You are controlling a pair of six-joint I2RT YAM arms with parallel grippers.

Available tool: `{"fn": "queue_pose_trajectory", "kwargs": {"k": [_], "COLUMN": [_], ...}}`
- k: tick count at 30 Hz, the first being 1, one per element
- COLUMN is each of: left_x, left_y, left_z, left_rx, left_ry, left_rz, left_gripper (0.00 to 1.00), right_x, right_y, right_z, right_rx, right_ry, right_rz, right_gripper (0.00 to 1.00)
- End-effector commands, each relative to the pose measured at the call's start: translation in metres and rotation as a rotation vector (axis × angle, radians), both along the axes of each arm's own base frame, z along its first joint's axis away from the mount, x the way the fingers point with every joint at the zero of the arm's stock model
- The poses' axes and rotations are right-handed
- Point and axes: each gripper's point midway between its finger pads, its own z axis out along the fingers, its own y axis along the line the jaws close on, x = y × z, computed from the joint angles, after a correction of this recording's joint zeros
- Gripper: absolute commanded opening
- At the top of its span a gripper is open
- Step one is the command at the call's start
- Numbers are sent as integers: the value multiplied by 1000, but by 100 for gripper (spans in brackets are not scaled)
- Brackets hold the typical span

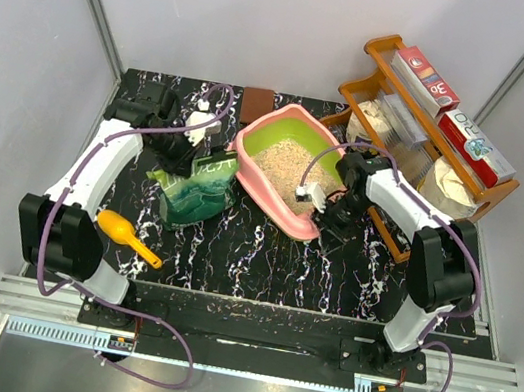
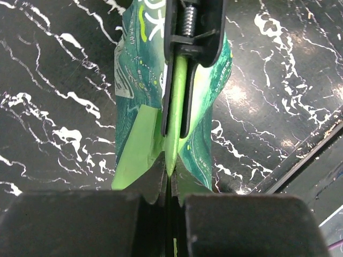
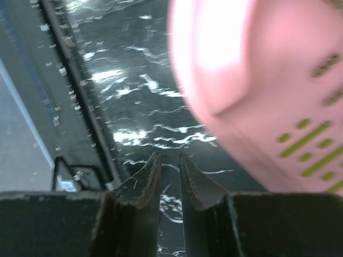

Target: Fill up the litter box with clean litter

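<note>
The pink litter box [image 1: 300,221] with lime-green inner walls sits at the table's middle back, and beige clean litter [image 1: 285,167] covers its floor. My left gripper [image 1: 190,151] is shut on the top edge of the green bag [image 1: 195,192], which stands left of the box. In the left wrist view the jaws [image 2: 170,171] pinch the bag's folded top [image 2: 140,118], below a black spring clip [image 2: 194,32]. My right gripper [image 1: 315,197] is at the box's near right rim. In the right wrist view its fingers [image 3: 169,156] stand a narrow gap apart with nothing between them, beside the pink slotted lip [image 3: 252,75].
A yellow-orange scoop [image 1: 126,235] lies on the table at the front left. A brown wooden rack [image 1: 435,135] with boxes and sacks stands at the back right, close behind the right arm. A brown block [image 1: 257,104] lies behind the box.
</note>
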Motion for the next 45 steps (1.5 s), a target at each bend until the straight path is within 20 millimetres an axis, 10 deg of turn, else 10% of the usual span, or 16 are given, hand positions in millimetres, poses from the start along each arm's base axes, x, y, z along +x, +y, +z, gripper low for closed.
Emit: {"fn": "queue_pose_trajectory", "kwargs": {"k": [1, 8, 16, 21, 26, 31, 38, 45], "left_x": [5, 12, 26, 39, 41, 42, 50, 40], "left_y": [-27, -32, -45, -49, -51, -50, -26, -14], "left_z": [52, 57, 77, 90, 71, 81, 129, 144], "left_rx": [-145, -140, -119, -119, -104, -128, -267, -395], "left_ry": [-199, -262, -410, -469, -448, -495, -561, -552], "left_rz": [-156, -221, -330, -358, -382, -310, 98, 292], "left_gripper": [0, 0, 0, 0, 2, 51, 89, 92], "right_x": [60, 121, 109, 98, 114, 138, 162, 168], "right_y": [8, 24, 13, 18, 66, 109, 156, 191], "right_z": [-7, 6, 8, 52, 121, 161, 196, 162], "right_rx": [-40, -18, -59, 39, 319, 520, 700, 631], "right_ry": [-205, -351, -339, -372, -363, -302, -318, -495], "right_rz": [-215, -380, -375, -398, -410, -352, -158, 141], "right_gripper": [24, 22, 32, 60, 80, 83, 85, 84]}}
